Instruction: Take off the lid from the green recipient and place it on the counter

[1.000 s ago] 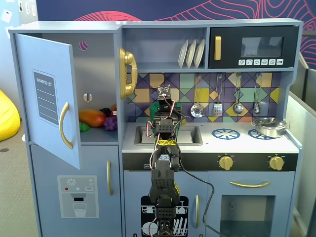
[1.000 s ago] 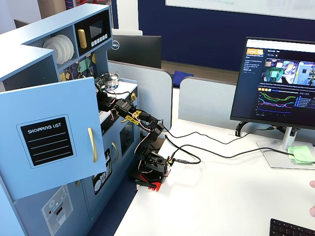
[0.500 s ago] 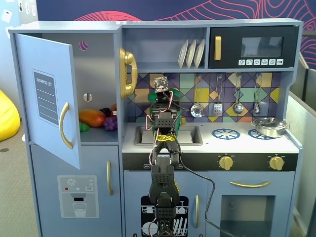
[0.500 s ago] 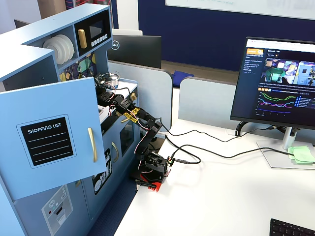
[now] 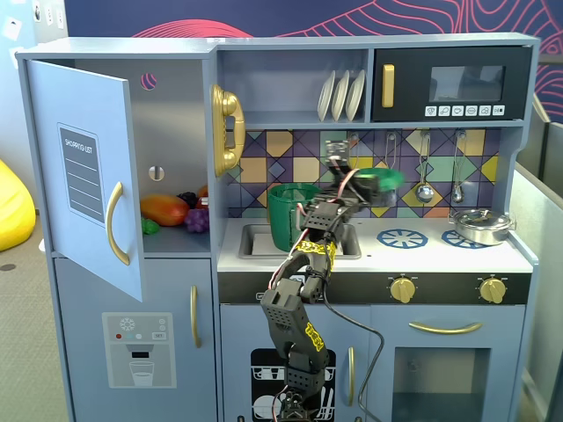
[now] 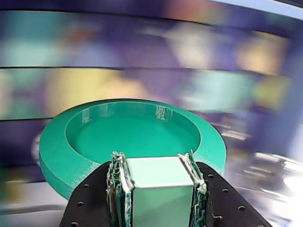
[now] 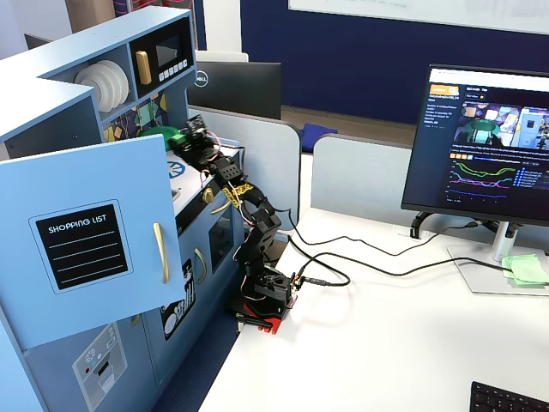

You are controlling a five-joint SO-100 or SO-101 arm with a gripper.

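1. Gripper (image 6: 156,187) clenched on the lid (image 6: 132,137), fingers pinching its pale handle strap, seen in wrist view
2. Lid (image 5: 376,180) held in the air, above the counter (image 5: 440,255) and left burner ring (image 5: 402,237), right of the green recipient (image 5: 288,215)
3. Recipient stands open in the sink, arm partly in front of it
4. Silver pan (image 5: 479,226) far right on the second burner, well apart
5. Ladles hang on the tiled back wall behind the lid
6. Fridge door (image 5: 88,189) open at left
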